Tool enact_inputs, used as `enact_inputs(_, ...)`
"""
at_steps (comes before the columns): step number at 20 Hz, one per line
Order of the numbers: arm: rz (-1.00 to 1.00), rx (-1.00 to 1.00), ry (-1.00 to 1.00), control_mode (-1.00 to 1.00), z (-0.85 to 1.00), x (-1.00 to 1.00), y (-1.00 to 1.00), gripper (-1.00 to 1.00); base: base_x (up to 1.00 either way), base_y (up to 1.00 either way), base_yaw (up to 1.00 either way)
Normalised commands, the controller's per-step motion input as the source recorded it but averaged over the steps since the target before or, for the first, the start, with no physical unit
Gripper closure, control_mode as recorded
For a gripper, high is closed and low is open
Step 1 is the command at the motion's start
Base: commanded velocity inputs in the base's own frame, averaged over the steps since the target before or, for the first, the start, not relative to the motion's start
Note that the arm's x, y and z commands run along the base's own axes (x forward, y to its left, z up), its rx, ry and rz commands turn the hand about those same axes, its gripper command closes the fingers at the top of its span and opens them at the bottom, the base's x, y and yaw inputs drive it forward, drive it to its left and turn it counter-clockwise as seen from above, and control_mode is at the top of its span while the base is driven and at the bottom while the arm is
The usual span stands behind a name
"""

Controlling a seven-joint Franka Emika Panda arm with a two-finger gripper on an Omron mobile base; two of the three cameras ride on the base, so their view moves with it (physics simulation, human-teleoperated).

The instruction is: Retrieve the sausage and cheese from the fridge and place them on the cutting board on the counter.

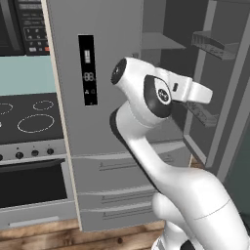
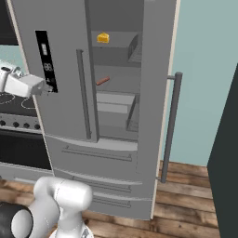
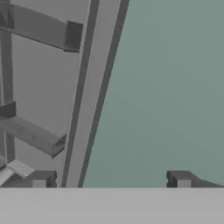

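The grey fridge has its left door shut and its right door swung open. Inside, the yellow cheese rests on an upper shelf, and the reddish-brown sausage lies on the shelf below it. My gripper hovers in front of the fridge at display-panel height. It is open with nothing between its fingers and is well short of both foods. In the hand view it faces the open door's inner bins and the teal wall. The cutting board and the counter are out of view.
The open right door carries inner bins and a bar handle. A black-topped stove with an oven stands left of the fridge. Wooden floor lies in front, and a dark panel stands at the right.
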Motion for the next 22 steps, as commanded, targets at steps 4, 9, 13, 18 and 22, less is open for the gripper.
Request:
enact_inputs(4,0.40,0.19,0.16,-1.00,-0.32,0.18,0.65,-1.00,0.00,0.00,0.00)
enact_inputs(9,0.51,0.25,0.37,-1.00,-0.51,0.67,0.33,-1.00,0.00,0.00,0.00)
enact_inputs(13,0.67,0.23,0.18,-1.00,-0.59,0.58,0.00,-1.00,0.00,0.00,0.00)
enact_inputs(18,0.40,0.03,0.00,-1.00,-0.17,0.39,0.00,-1.00,0.00,0.00,0.00)
enact_inputs(22,0.13,0.12,-0.14,-1.00,-0.03,0.30,0.00,-1.00,0.00,0.00,0.00)
